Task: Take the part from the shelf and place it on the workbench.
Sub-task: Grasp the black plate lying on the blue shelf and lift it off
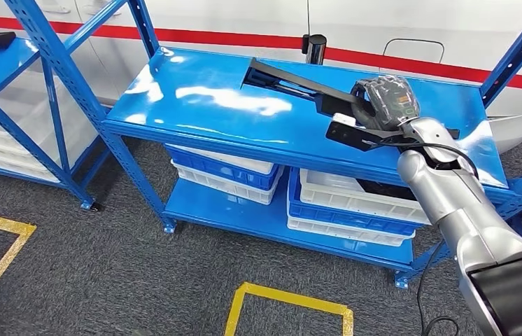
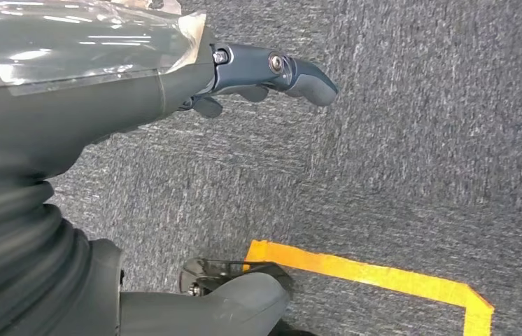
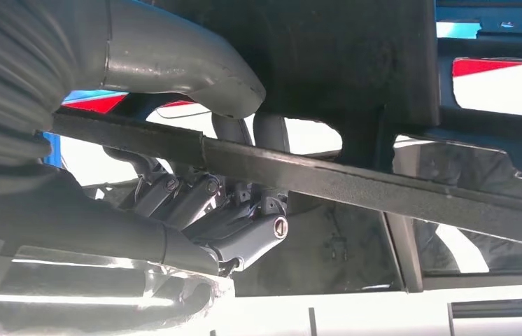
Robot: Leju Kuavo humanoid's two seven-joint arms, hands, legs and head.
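While the right hand [image 1: 386,103] is reaching over the top board of the blue shelf [image 1: 195,105], it is closing on the part [image 1: 293,82], a long black frame lying flat toward the 1 o'clock side of the head view. In the right wrist view the dark fingers [image 3: 195,199] are curling under a black bar of the part [image 3: 356,185] and the grey thumb [image 3: 174,66] is pressing on it from the other side, so the hand is gripping the bar. Whether the part is resting on the board or already raised is not something these views are settling. The left hand [image 2: 258,77] is hanging at the robot's side over grey carpet, holding nothing, its fingers loosely bent rather than clenched; a yellow floor line [image 2: 370,273] is running beneath it.

White and blue bins [image 1: 353,203] are sitting on the lower board, around 6 o'clock from the shelf's middle.

The step in hand is judged to be the pickup, the 1st of 2 steps; the placing on the workbench is not yet done. The next move is likely calling for a level lift: the part is long and held near 1 end, so it may be tipping or swinging, and its far end will be needing clearance from the shelf's uprights before the robot is turning away.
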